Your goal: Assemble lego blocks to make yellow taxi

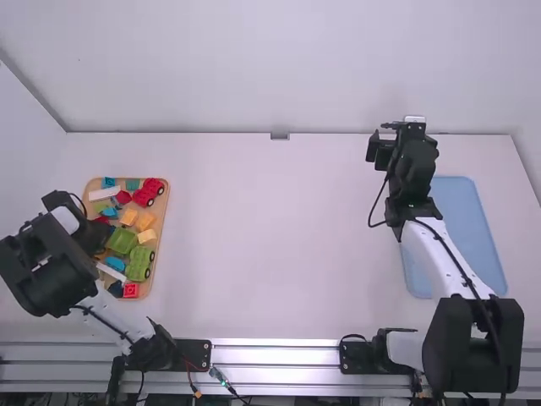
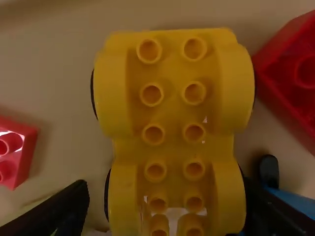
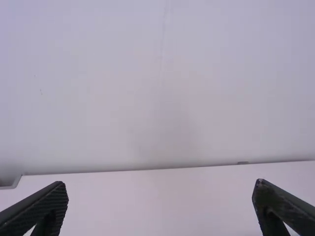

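Note:
My left gripper (image 1: 101,237) is low over the left side of the wooden tray (image 1: 161,222). In the left wrist view a yellow wheeled base (image 2: 173,113) with two rows of studs lies under the left gripper (image 2: 169,196). Its open fingers stand on either side of the near end of that base; whether they touch it I cannot tell. Yellow-orange blocks (image 1: 146,222) lie near the tray's middle. The right gripper (image 1: 382,144) is held up near the table's far edge; in the right wrist view the right gripper (image 3: 160,191) stands open with nothing between its fingers.
Around the yellow base are a red block (image 2: 295,73), a smaller red block (image 2: 15,152) and a blue piece (image 2: 295,204). The tray also holds red (image 1: 149,192) and green (image 1: 139,264) wheeled pieces. A blue mat (image 1: 469,237) lies beside the right arm.

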You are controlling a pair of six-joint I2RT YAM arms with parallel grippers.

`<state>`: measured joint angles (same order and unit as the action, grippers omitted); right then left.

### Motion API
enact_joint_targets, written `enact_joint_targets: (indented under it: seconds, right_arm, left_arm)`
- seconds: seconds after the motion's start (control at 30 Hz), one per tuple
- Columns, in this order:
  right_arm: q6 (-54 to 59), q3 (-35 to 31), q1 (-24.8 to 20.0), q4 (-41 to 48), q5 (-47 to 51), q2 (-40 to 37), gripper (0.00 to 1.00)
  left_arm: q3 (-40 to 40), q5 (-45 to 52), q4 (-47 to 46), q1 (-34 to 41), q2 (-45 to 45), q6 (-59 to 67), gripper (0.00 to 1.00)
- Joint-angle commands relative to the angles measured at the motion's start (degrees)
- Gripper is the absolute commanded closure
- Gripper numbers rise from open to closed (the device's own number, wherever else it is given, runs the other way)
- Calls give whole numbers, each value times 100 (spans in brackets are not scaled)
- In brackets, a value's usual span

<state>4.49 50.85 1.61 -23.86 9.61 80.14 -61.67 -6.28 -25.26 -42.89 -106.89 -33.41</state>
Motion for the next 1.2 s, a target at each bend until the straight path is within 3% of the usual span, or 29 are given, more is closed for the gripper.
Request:
enact_joint_targets:
  seconds: [0.0, 0.07, 0.17, 0.3, 0.6, 0.73, 0.77, 0.87, 0.93, 1.0, 1.03, 1.17]
  right_arm:
    - [-20, 245, 33, -15, 68, 46, 1]
    - [-20, 245, 33, -13, 66, 46, 1]
    - [-20, 245, 33, -9, 68, 46, 1]
    - [-2, 245, 31, 33, 70, 46, 1]
    - [-2, 245, 31, 125, 70, 46, 1]
    - [-24, 245, 31, 203, 70, 46, 1]
    - [-22, 245, 33, 203, 68, 46, 1]
    - [-24, 245, 46, 197, 68, 46, 1]
    - [-17, 245, 114, 199, 70, 46, 1]
    - [2, 245, 153, 201, 70, 46, 1]
    - [2, 245, 197, 205, 76, 46, 1]
    - [4, 245, 275, 203, 70, 46, 1]
  left_arm:
    - [192, -83, 120, 15, -72, 22, 23]
    - [269, -85, 258, 13, -72, 24, 28]
    - [313, -61, 420, 13, -70, 192, 44]
    - [98, -94, 186, 15, -46, 339, 54]
    - [-549, -212, -852, 354, 887, 507, 59]
    - [-551, 330, -881, 1132, 1700, 1801, 59]
    - [-551, 863, -905, 1556, 1937, 2575, 63]
    - [-597, 1335, -1130, 2614, 2164, 3720, 63]
    - [-758, 1040, -1375, 3628, 2122, 4159, 65]
    - [-839, 852, -1447, 4166, 2052, 4413, 66]
    - [-944, 662, -1458, 4881, 1860, 4872, 69]
    - [-1126, 636, -1467, 6057, 1241, 6081, 80]
